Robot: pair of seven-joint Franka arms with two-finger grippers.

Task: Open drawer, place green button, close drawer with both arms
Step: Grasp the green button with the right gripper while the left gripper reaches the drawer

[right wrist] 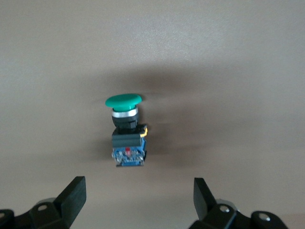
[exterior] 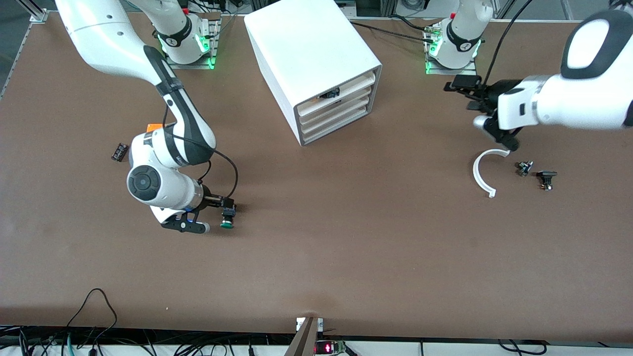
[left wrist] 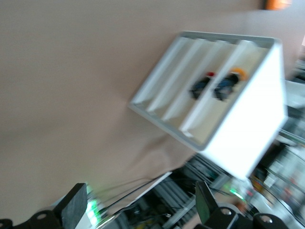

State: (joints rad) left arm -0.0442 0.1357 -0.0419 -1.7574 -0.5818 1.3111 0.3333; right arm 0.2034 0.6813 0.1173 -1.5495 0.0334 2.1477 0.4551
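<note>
Right wrist view shows the button (right wrist: 125, 130) lying on the table just ahead of my right gripper (right wrist: 138, 195); my fingers are wide apart, holding nothing; its green cap points away from them; my left gripper (left wrist: 140, 205) is moving, open, far off.

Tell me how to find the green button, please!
Find the big white cabinet, then look toward the right arm's end of the table, nearer the front camera. The button lies beside the open right gripper. Only it has a round green cap.
</note>
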